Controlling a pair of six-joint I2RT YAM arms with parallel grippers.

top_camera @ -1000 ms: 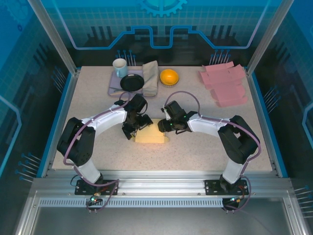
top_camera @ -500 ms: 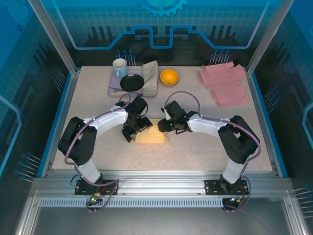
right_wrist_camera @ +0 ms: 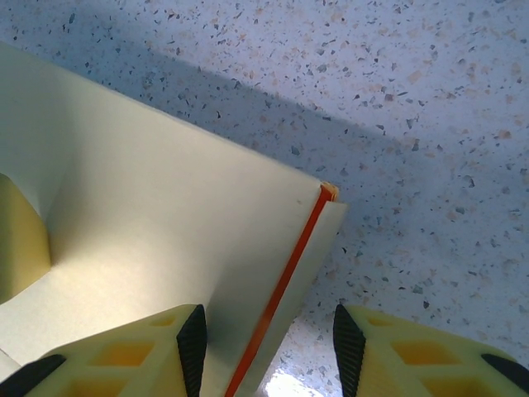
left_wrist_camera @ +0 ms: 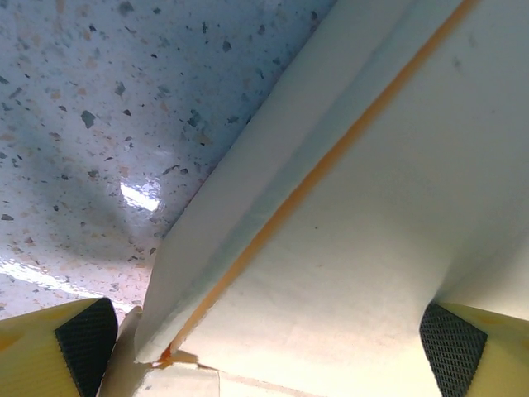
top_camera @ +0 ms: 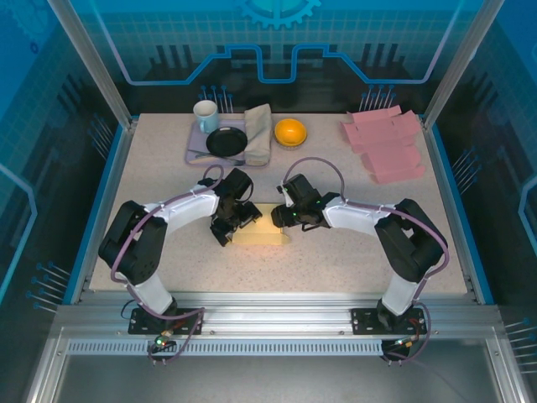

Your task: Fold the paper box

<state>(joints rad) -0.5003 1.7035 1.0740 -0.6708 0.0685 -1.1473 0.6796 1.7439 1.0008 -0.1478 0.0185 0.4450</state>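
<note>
The paper box, mid-worktop, looks narrower than a second ago, so a side wall seems to rise. The left gripper fingers span it widely. The right gripper fingers loosely straddle its edge.

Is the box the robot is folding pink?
No, the box is pale yellow; the pink boxes lie flat at the far right.

Lab: aluminium-framed enclosure, speckled table
</note>
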